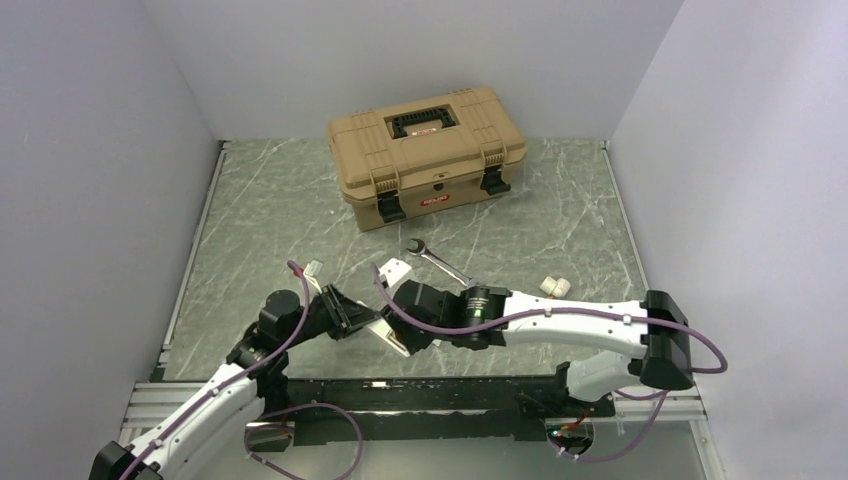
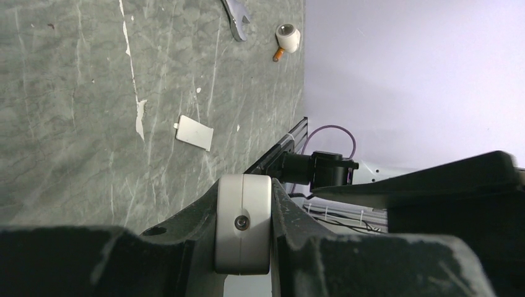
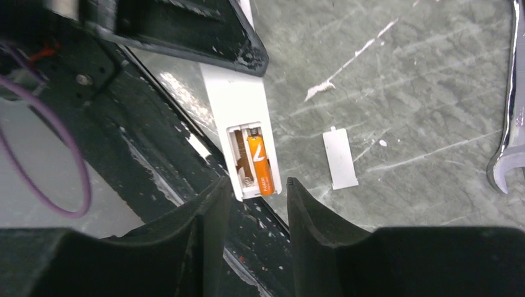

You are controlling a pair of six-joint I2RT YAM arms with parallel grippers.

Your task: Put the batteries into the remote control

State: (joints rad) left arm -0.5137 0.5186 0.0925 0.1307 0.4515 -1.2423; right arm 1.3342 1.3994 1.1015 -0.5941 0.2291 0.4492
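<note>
The white remote control [image 3: 238,99] is held off the table in my left gripper [image 2: 244,189], which is shut on it. Its end face with a small screw [image 2: 242,223] shows between those fingers. The battery recess faces the right wrist camera: one orange battery [image 3: 260,164] lies in one slot, and the other slot [image 3: 241,158] shows bare brown. My right gripper [image 3: 257,185] is open and empty, with its tips on either side of the remote's end. In the top view the two grippers meet near the front middle, left [image 1: 345,312] and right [image 1: 405,310].
The white battery cover [image 3: 340,158] lies flat on the table and also shows in the left wrist view [image 2: 194,132]. A steel wrench [image 1: 437,260] lies behind it. A small white cylinder with an orange stub [image 2: 286,42] lies at the right [image 1: 555,286]. A tan toolbox [image 1: 425,150] stands shut at the back.
</note>
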